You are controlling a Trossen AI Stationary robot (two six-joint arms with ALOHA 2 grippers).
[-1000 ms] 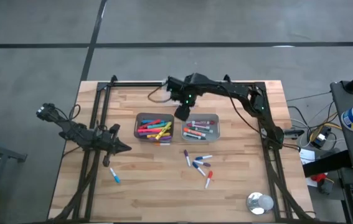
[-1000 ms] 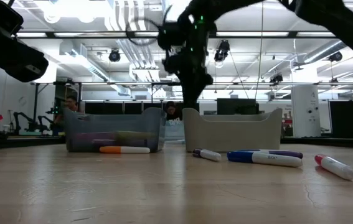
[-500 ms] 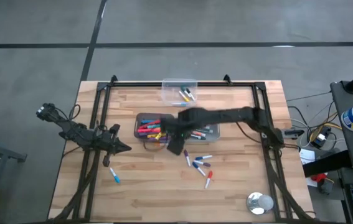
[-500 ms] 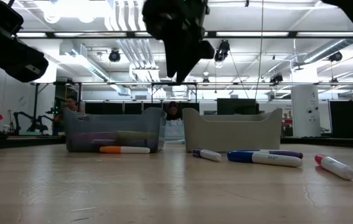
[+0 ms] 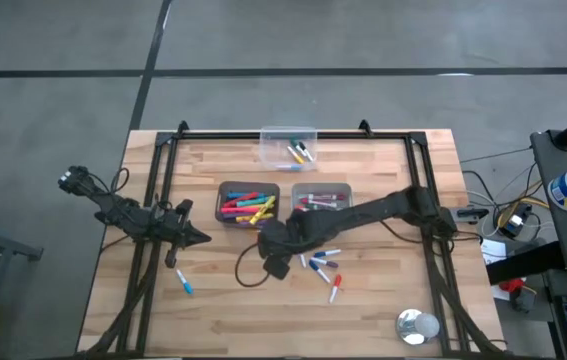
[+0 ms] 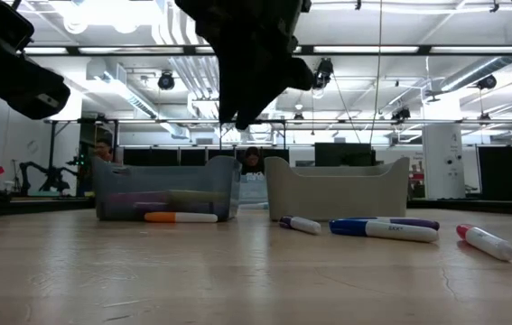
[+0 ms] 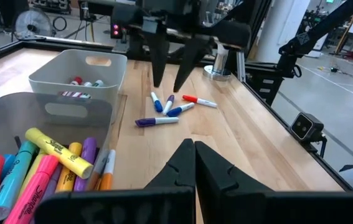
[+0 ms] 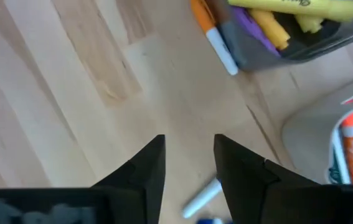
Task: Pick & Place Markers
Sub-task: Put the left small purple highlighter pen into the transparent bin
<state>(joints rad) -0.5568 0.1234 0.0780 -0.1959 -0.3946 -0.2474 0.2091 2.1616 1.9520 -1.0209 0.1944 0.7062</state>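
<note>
While the left gripper (image 5: 201,238) waits near the table's left edge with its fingers pressed together, the right gripper (image 5: 275,268) hovers above the bare wood just in front of the dark bin of bright markers (image 5: 246,206), its jaws spread and holding nothing. Loose slim markers (image 5: 319,264) lie scattered on the wooden table (image 5: 223,310) just beside it, more fill the pale grey bin (image 5: 322,202), and one blue-capped marker (image 5: 183,284) lies apart at the left.

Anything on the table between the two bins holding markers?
No. Between the grey bin and the white bin, the high view shows only a narrow strip of bare wood table.
</note>
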